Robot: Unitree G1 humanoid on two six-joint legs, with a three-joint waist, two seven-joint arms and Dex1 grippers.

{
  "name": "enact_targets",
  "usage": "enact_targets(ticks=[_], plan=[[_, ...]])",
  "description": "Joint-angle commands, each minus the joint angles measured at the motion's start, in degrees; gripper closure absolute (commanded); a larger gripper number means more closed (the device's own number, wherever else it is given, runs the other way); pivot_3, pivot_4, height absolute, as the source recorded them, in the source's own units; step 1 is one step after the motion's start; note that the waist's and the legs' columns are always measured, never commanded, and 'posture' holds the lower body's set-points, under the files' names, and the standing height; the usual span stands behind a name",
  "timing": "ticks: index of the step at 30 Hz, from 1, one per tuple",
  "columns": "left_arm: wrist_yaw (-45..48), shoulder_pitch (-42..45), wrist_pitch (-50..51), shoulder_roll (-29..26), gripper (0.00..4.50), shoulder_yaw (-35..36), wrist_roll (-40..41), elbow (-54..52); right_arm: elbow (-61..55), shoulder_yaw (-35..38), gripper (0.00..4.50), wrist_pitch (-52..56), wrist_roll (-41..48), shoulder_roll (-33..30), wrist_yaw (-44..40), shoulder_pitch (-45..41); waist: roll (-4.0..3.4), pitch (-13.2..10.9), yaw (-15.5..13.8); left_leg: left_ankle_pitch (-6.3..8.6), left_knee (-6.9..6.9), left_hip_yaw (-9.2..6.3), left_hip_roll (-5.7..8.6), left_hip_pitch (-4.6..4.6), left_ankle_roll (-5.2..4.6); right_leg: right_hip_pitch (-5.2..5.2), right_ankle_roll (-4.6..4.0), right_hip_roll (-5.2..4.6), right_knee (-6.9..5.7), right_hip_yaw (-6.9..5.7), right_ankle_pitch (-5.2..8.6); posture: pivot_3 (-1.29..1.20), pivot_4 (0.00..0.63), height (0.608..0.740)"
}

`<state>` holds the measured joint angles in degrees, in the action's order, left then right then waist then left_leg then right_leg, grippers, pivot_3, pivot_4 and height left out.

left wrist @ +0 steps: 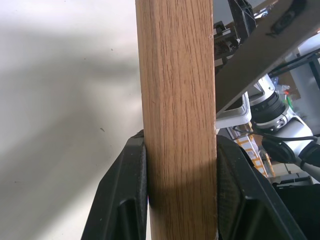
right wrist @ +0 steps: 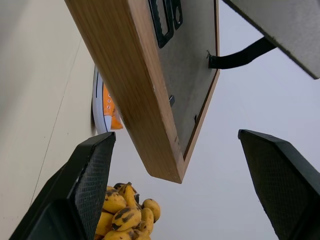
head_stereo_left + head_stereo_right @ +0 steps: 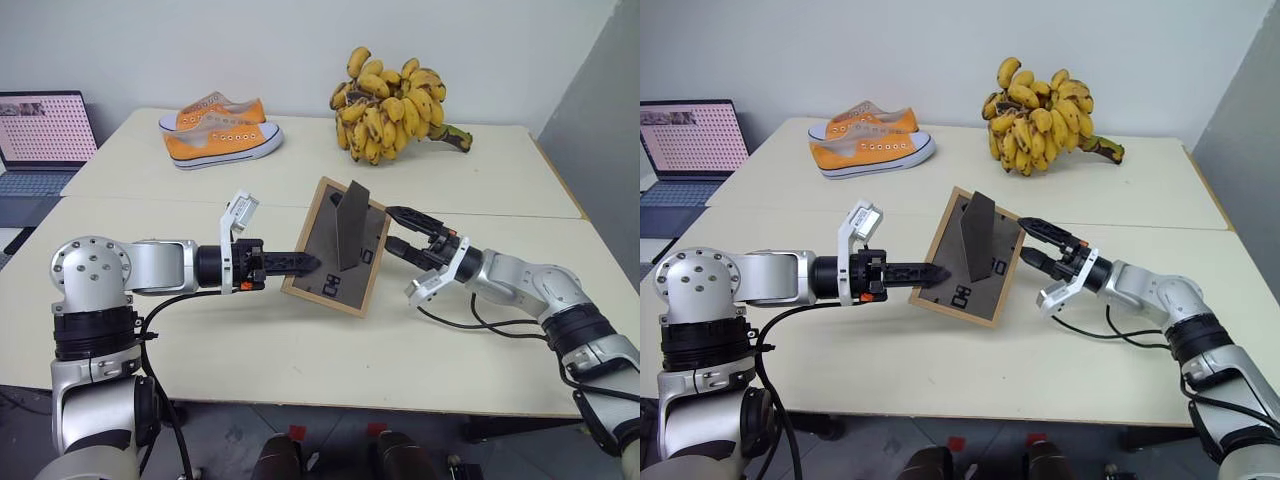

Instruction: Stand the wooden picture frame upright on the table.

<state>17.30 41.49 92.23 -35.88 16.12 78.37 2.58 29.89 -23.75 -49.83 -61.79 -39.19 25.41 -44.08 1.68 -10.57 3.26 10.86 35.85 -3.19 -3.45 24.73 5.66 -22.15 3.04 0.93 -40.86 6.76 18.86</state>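
The wooden picture frame (image 3: 336,247) is held tilted above the middle of the counter (image 3: 300,350), clamped at its edge by the left claw (image 3: 303,263). The grey back and prop stand (image 3: 350,228) are seen facing up. The right claw (image 3: 408,232) is spread wide just beside the frame's opposite edge, gripping nothing.

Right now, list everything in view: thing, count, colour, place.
wooden picture frame: one, light wood with dark grey back and prop stand out, tilted above the table between the two claws.
table: pale cream, two tops butted together, under everything.
sneakers: two, orange with white soles, far left part of the table.
bananas: one large bunch, yellow with dark spots, far middle of the table.
laptop: one, dark, screen lit, off the table's left side.
left claw: one, black, shut on the frame's left edge.
right claw: one, black, open beside the frame's right edge.
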Motion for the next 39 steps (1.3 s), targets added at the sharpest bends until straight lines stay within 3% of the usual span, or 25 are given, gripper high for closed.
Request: enact_targets(ticks=[1,18,30,33,39], plan=[[-1.4,1.6,0.3,0.0,3.18,2.2,4.1,-0.6,0.4,-0.2,0.37,0.3,-0.5,0.0,3.9,-3.2,0.0,0.0,0.0,0.0,0.0,0.0,0.0,0.0,0.0,0.0,0.0,0.0,0.0,0.01,0.0,0.0,0.15,0.74],[-6.2,1.6,-1.5,-1.7,3.18,-0.4,11.8,0.7,4.9,-6.1,0.37,0.4,-5.0,1.2,15.4,-8.2,0.0,0.0,0.0,0.0,0.02,-0.03,0.01,0.0,0.0,0.0,0.0,0.0,-0.03,-0.01,0.0,0.0,0.15,0.74],[-8.9,1.7,-4.1,-2.9,3.18,-2.9,15.9,1.3,6.6,-8.0,2.75,0.3,-4.8,0.8,16.9,-9.3,0.0,0.0,0.0,0.0,0.03,-0.03,0.02,0.0,0.0,0.0,-0.01,-0.01,-0.04,-0.01,0.0,0.0,0.15,0.74],[-9.4,1.6,-4.8,-3.4,3.18,-3.7,17.1,1.4,6.5,-8.3,3.05,0.5,-4.8,0.7,17.4,-9.4,0.0,0.0,0.0,0.0,0.03,-0.03,0.02,0.0,0.0,0.0,-0.01,-0.01,-0.05,-0.01,0.0,0.0,0.15,0.74],[-10.3,1.4,-6.5,-4.5,3.18,-5.3,19.3,1.2,6.2,-8.5,3.17,1.5,-4.7,0.8,17.7,-9.1,0.0,0.0,0.0,0.0,0.04,-0.04,0.02,0.0,0.0,0.0,-0.01,-0.01,-0.06,-0.01,0.0,0.0,0.15,0.74]])
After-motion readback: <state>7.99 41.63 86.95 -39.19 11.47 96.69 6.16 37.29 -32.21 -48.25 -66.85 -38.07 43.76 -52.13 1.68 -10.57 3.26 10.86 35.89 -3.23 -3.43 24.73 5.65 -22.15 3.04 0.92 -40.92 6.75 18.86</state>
